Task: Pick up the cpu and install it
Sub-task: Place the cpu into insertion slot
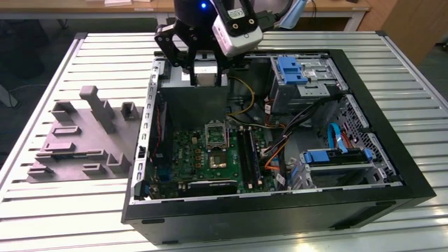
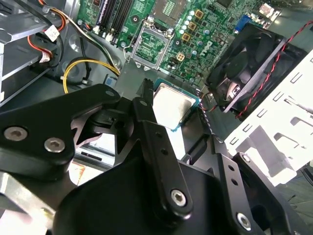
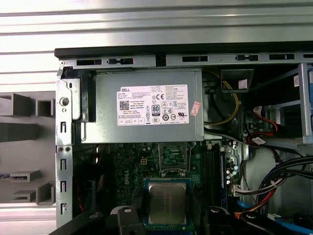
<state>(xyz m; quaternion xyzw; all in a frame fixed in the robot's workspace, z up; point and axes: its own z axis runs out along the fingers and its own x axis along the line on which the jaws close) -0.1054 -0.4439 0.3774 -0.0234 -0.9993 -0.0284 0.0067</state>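
The cpu [image 2: 172, 104] is a pale silvery square chip with a teal-edged rim, and my gripper [image 2: 174, 120] is shut on it, one black finger [image 2: 145, 113] at each side. In the first wrist view the cpu [image 3: 167, 201] hangs over the green motherboard, just short of the open metal-framed socket [image 3: 173, 159]. In the exterior view my gripper [image 1: 205, 76] hovers above the far end of the open computer case, holding the cpu [image 1: 205, 75] well above the socket [image 1: 217, 134].
A grey power supply box [image 3: 146, 110] with a white label lies beyond the socket. A black fan [image 2: 244, 68], yellow and black cables [image 2: 80, 63], and drive bays with blue clips [image 1: 290, 68] crowd the case. A grey fixture block [image 1: 81, 139] sits at the exterior view's left.
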